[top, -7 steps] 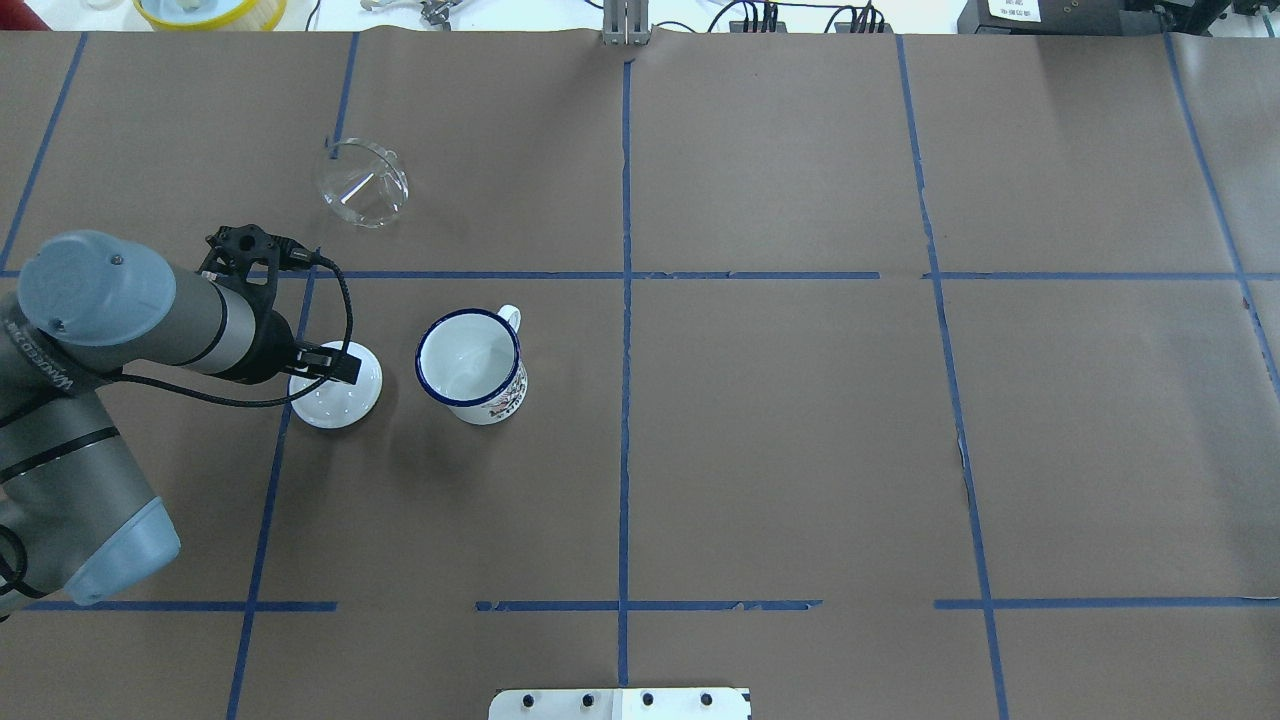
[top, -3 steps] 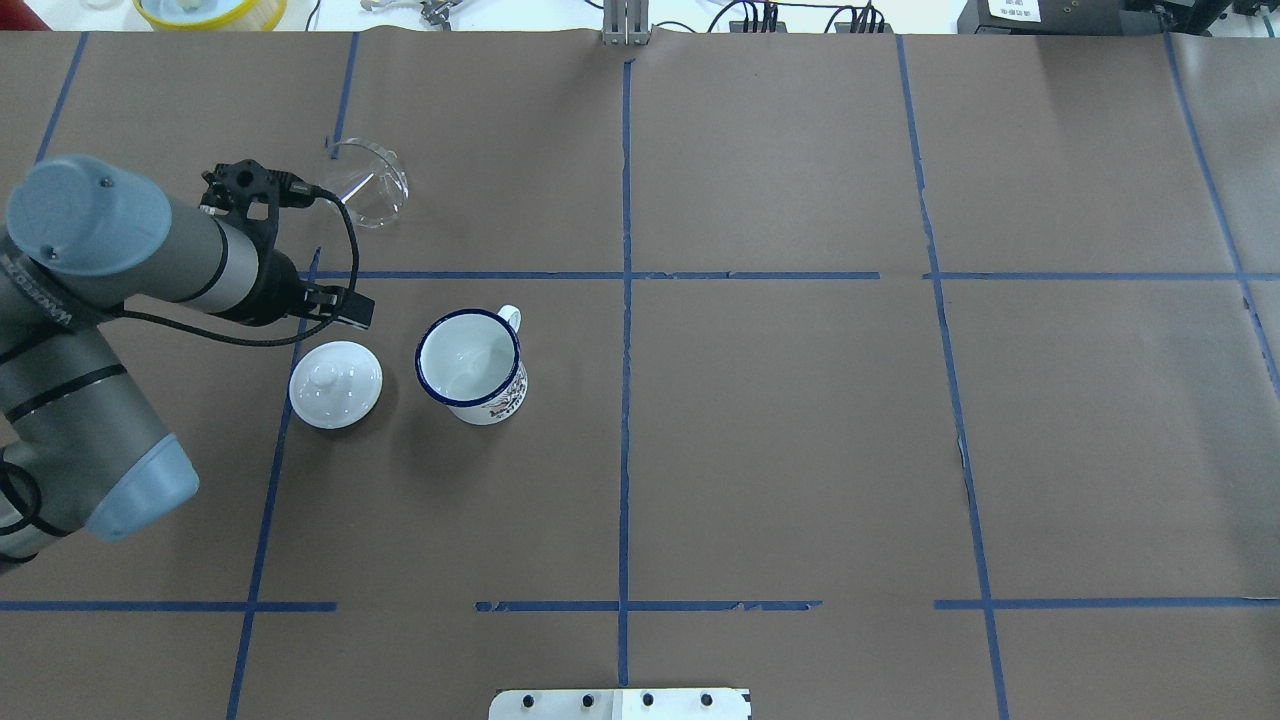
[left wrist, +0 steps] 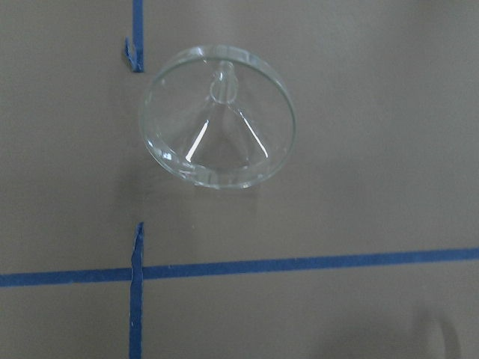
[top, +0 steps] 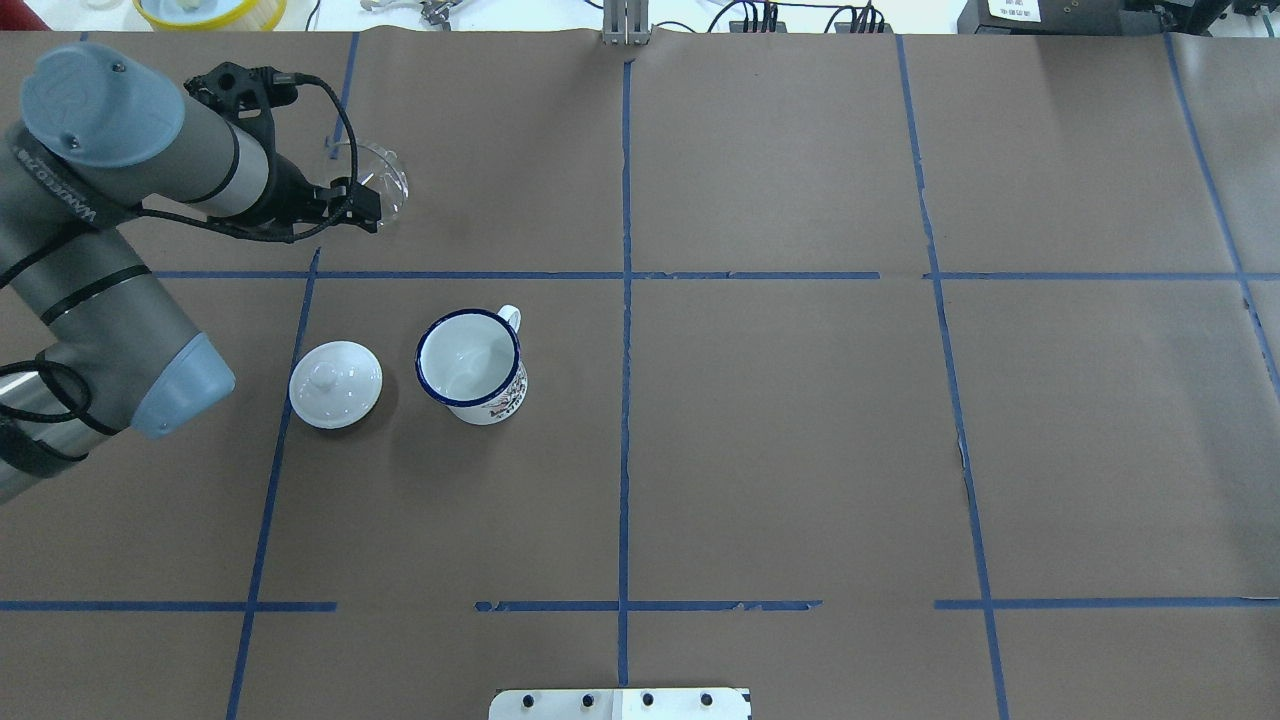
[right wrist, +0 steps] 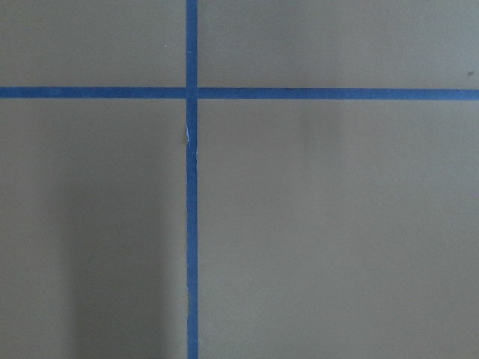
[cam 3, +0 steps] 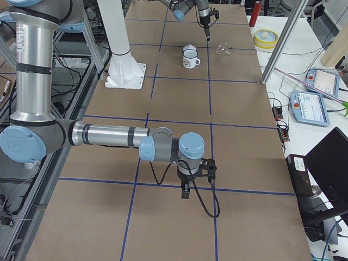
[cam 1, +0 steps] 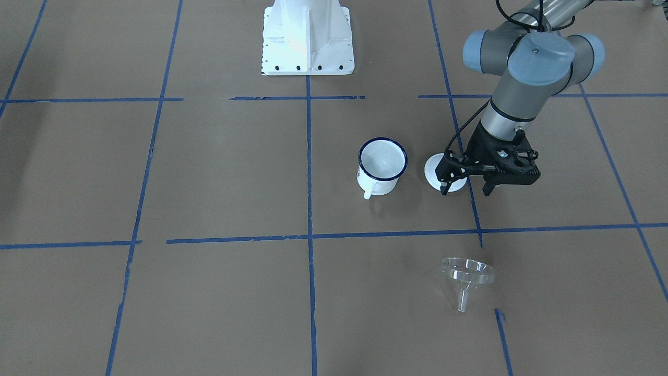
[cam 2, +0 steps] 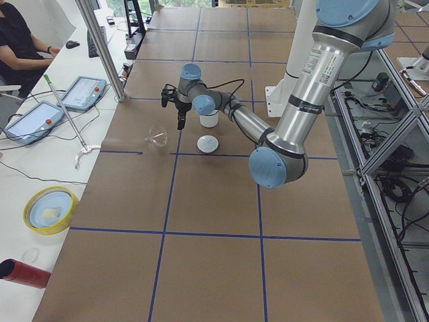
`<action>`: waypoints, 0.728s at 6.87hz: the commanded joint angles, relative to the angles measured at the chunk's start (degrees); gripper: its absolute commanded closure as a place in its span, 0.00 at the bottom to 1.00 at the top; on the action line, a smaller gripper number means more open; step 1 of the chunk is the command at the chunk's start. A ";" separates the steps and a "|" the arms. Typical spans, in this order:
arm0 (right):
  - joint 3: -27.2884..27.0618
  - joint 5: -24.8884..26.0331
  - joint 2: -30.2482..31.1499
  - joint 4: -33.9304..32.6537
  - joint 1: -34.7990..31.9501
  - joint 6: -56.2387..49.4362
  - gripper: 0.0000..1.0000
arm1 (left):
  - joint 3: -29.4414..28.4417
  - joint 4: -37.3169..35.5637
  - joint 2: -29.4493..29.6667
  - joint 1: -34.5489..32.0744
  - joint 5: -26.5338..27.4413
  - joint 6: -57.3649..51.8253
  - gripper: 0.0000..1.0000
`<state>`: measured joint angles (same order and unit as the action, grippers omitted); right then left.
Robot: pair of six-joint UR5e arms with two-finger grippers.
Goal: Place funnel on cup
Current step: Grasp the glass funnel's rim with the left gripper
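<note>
The clear funnel [top: 385,190] [cam 1: 466,277] [left wrist: 217,120] lies tilted on the brown paper at the far left, with its spout pointing away from the robot. My left gripper [cam 1: 464,191] [top: 350,208] hangs raised above the table near the funnel, open and holding nothing; its fingers do not show in the left wrist view. The cup [top: 470,365] [cam 1: 382,166], white with a dark blue rim, stands upright and empty, nearer the robot. My right gripper [cam 3: 186,187] shows only in the exterior right view, raised over bare paper, and I cannot tell whether it is open or shut.
A round white lid with a knob [top: 335,384] [cam 2: 207,143] lies on the paper just left of the cup. Blue tape lines cross the brown paper. The robot's white base [cam 1: 307,36] stands at the table's near edge. A person sits at a side desk [cam 2: 20,40].
My left arm has moved from over the white lid towards the far side, to the funnel. The lid, the cup and the funnel have stayed where they were.
</note>
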<state>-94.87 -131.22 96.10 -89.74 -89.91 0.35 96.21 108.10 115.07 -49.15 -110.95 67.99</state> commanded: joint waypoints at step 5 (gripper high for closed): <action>0.03 0.00 0.05 0.00 0.00 0.00 0.00 | -18.50 26.90 5.25 -0.25 13.81 36.93 0.00</action>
<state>-94.91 -131.22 96.12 -89.74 -89.91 0.35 80.17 133.78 119.00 -49.47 -99.67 101.92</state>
